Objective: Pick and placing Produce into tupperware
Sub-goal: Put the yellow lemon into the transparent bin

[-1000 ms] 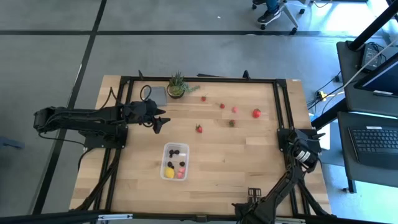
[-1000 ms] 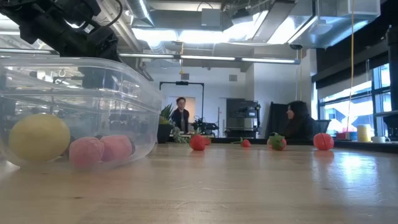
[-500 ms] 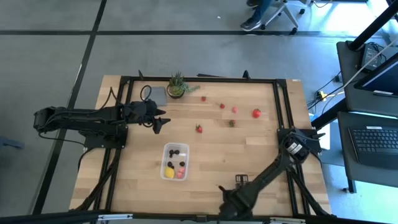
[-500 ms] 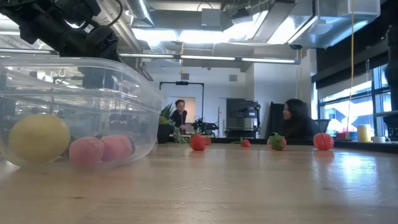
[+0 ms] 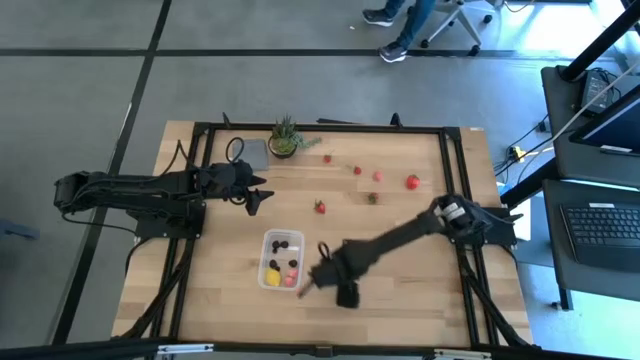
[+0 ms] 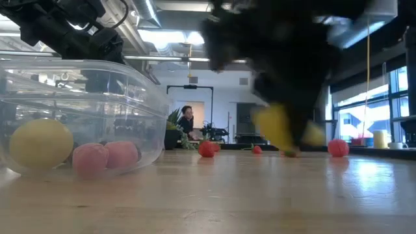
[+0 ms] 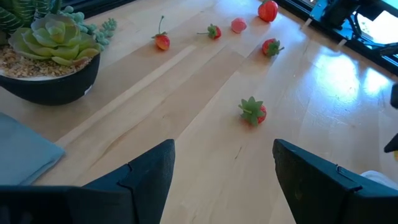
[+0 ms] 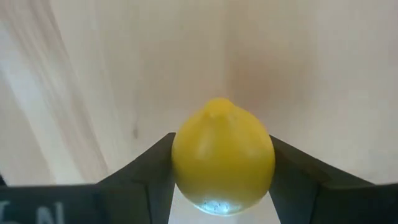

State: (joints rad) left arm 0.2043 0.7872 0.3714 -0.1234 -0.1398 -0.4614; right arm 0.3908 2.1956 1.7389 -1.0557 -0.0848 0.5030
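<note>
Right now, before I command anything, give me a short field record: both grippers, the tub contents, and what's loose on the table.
right gripper: shut on yellow lemon, above the table just beside the tub
left gripper: open, empty, waiting near the potted plant
tub: holds a yellow piece, pink pieces and dark berries
loose produce: red pieces scattered on the far side of the table

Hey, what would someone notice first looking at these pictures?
The right gripper clamps a yellow lemon, reaching across the table to just beside the clear tub, which already holds fruit. The left gripper hovers open to the left of scattered strawberries, near a potted plant.
</note>
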